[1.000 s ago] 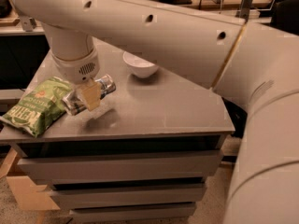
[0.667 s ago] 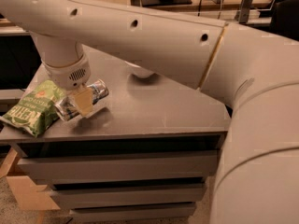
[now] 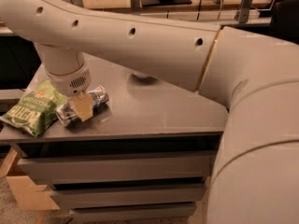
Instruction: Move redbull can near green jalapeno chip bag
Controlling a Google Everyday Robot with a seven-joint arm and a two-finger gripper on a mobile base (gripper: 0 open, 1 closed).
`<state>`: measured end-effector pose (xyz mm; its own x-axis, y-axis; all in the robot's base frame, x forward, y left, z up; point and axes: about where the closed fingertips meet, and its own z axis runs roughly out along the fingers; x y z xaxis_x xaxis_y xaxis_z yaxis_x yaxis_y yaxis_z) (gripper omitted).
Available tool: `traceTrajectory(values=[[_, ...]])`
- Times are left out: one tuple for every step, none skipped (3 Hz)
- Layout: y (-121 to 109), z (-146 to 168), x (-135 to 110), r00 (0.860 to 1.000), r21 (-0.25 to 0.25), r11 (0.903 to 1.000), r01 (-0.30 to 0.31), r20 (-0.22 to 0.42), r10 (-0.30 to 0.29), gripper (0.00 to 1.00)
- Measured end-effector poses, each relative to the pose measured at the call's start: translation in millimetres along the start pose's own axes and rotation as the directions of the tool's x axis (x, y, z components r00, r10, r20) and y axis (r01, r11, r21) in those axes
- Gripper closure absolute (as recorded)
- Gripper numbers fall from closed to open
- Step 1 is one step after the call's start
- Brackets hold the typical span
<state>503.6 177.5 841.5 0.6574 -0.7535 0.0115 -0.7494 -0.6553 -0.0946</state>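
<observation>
Silver redbull can (image 3: 98, 97) lies sideways on your worktop (image 3: 154, 111), just beside the green jalapeno chip bag (image 3: 32, 108), end effector (image 3: 81, 108) clamped across it; only release looks left.

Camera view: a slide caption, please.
Hand holds the slim silver-and-blue metal can sideways beside the light green crinkly chip bag on the grey table.

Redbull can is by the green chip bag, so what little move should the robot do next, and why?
Probably open the gripper, shut around the middle of the redbull can. The can lies sideways, seemingly down on the table, right beside the green jalapeno chip bag.
</observation>
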Motion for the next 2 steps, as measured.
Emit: traceTrajectory(values=[[-2.8,9.5,11.0,1.0,-0.005,0.9996,-0.029,-0.009,0.029,1.0],[-3.7,9.6,10.0,1.0,0.0,0.9996,-0.027,-0.007,0.027,0.83]])
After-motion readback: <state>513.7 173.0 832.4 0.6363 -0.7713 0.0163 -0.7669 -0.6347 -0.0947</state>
